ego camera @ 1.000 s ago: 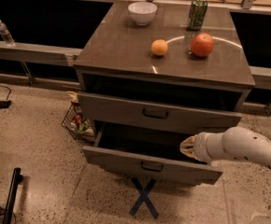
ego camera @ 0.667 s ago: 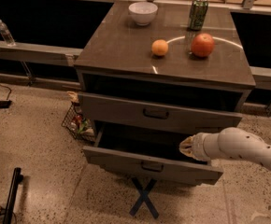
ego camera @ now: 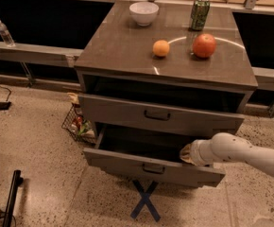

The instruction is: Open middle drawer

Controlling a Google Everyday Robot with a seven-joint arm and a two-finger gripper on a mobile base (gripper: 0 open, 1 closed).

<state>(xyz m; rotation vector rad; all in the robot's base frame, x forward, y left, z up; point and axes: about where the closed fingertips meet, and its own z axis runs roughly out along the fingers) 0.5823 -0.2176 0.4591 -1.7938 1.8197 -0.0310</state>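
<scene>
Below the top drawer (ego camera: 123,109), the middle drawer (ego camera: 127,162) stands pulled well out of the cabinet (ego camera: 123,56), the gripper (ego camera: 188,153) set just inside its front panel toward the right end, apparently to drag it outward from behind; the gripper is shut.

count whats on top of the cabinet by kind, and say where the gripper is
white bowl: 1
green can: 1
fruit: 2, the orange fruit and the red fruit
total: 4
The gripper is not on top; it is at the right end of the open middle drawer.
</scene>
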